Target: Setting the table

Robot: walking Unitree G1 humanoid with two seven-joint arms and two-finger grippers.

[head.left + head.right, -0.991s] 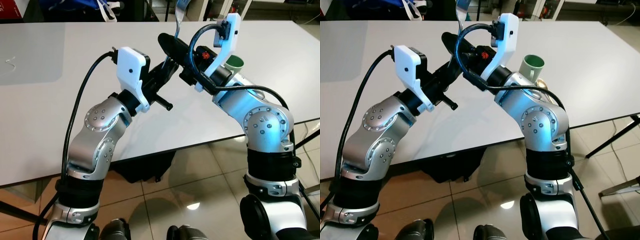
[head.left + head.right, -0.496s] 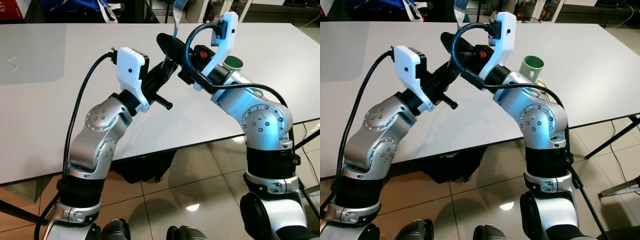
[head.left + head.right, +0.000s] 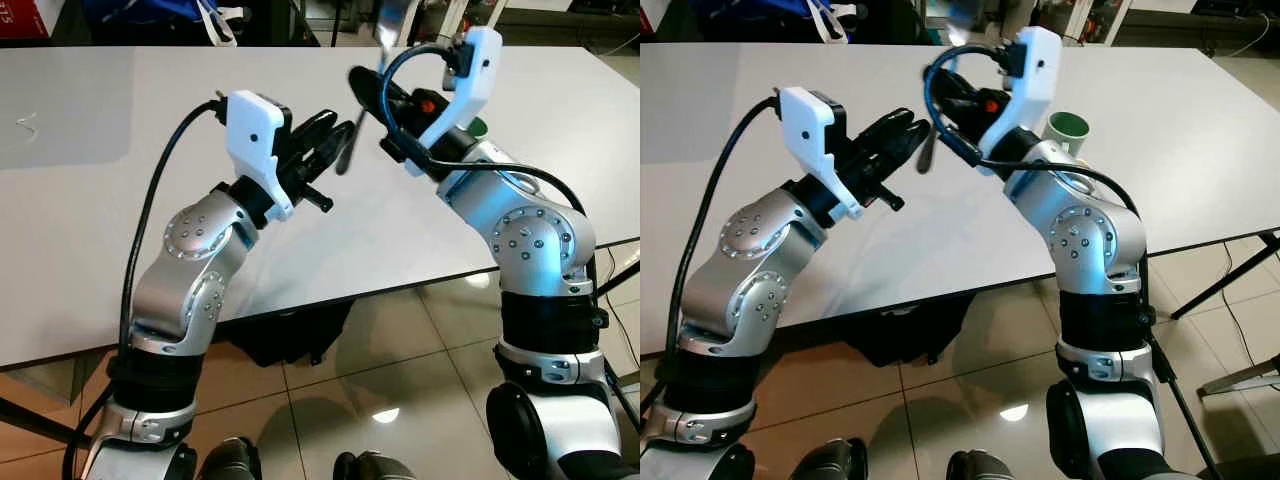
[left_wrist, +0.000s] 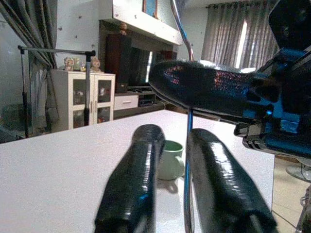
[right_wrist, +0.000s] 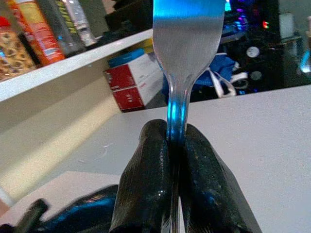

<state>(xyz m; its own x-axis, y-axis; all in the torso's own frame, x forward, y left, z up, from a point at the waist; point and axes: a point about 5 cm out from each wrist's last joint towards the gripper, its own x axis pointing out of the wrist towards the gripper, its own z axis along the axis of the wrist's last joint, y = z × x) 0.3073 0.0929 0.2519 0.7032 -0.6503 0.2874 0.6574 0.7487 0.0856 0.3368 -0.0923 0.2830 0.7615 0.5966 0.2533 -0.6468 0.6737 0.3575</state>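
Note:
My right gripper (image 3: pixel 366 86) is raised over the white table (image 3: pixel 90 180) and shut on a metal utensil (image 5: pixel 187 43). The utensil stands upright, with its flat head above the fingers (image 5: pixel 150 160). Its thin handle (image 4: pixel 189 120) hangs down below them. My left gripper (image 3: pixel 338 140) is level with that handle. Its two fingers (image 4: pixel 141 165) are open, and the handle hangs just past their tips. A green-lined mug (image 3: pixel 1068 127) stands on the table just behind my right arm.
The table's front edge (image 3: pixel 330 305) runs just below my elbows, over a tiled floor (image 3: pixel 400 380). A dark bag (image 3: pixel 290 335) lies under the table. Blue bags (image 3: pixel 170 15) and red boxes (image 3: pixel 20 12) sit beyond the far edge.
My right gripper has swung to the right with the utensil, away from where it crossed over the left gripper. The left gripper's fingers now point at the hanging handle.

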